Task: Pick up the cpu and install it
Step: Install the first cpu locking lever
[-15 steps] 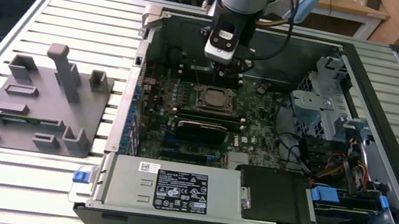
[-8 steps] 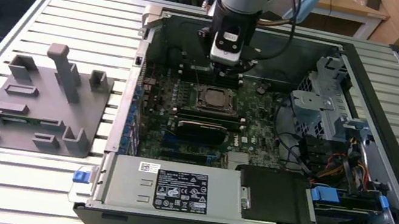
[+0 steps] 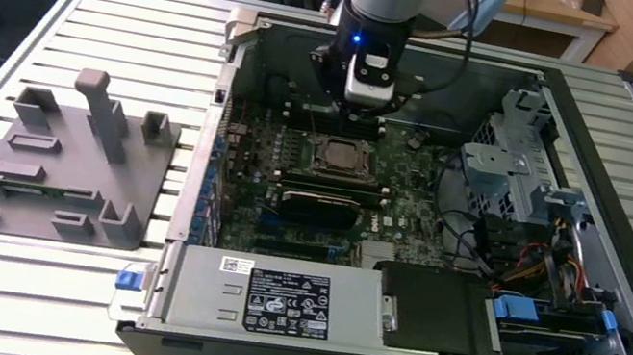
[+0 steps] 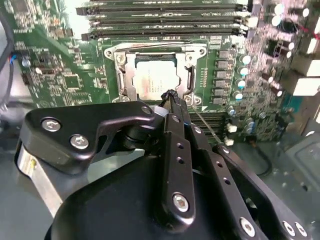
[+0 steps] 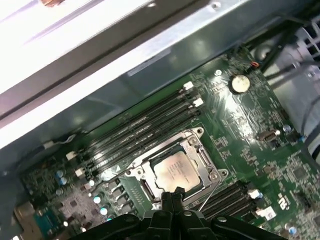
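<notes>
The cpu (image 3: 338, 155) lies flat in the motherboard socket (image 3: 340, 141) inside the open computer case, its silver top facing up. In both wrist views the cpu (image 4: 155, 77) (image 5: 175, 172) sits inside the metal socket frame (image 4: 119, 75). My gripper (image 3: 362, 107) hangs above the board just behind the socket in the exterior view. Its two black fingers are pressed together with nothing between them, and the tips (image 4: 170, 95) (image 5: 172, 192) hover over the near edge of the cpu.
Black memory slots (image 4: 160, 22) run beside the socket. A drive cage (image 3: 531, 147) and cables fill the case's right side in the exterior view. A grey parts fixture (image 3: 65, 163) stands on the slatted table (image 3: 123, 16) left of the case.
</notes>
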`<act>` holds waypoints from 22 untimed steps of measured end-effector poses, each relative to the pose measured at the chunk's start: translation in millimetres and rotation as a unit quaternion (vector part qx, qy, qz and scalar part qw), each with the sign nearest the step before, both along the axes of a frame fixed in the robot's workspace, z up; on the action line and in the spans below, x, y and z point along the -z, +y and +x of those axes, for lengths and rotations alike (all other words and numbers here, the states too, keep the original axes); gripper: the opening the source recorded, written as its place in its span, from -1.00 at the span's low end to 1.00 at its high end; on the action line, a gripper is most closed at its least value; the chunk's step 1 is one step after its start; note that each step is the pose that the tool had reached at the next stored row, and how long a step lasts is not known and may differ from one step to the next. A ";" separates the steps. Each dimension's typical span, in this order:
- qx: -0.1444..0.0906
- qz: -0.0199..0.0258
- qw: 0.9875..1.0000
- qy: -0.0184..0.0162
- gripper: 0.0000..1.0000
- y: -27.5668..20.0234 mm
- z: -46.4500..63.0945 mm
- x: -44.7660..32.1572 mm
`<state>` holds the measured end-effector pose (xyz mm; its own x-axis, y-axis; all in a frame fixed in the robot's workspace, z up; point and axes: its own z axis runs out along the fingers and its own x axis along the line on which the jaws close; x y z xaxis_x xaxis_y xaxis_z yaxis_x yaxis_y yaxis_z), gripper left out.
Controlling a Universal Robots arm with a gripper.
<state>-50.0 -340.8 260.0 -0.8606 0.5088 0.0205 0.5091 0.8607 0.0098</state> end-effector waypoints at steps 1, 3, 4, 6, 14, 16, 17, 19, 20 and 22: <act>-0.009 0.000 1.000 0.000 -0.79 0.0 0.0 0.1; -0.027 0.000 1.000 0.000 -0.79 0.0 0.0 0.2; -0.036 0.000 0.999 0.000 -0.79 0.0 0.0 0.2; -0.055 0.000 0.999 0.000 -0.79 0.0 0.0 0.4; -0.127 0.000 0.992 0.000 -0.79 0.0 0.0 0.9; -0.145 0.000 0.989 0.000 -0.79 0.0 0.0 1.0; -0.154 0.000 0.988 0.000 -0.79 0.0 0.0 1.0; -0.172 0.000 0.985 0.000 -0.79 0.0 0.0 1.1; -0.181 0.000 0.983 0.000 -0.79 0.0 0.0 1.1; -0.198 0.000 0.980 0.000 -0.79 0.0 0.0 1.2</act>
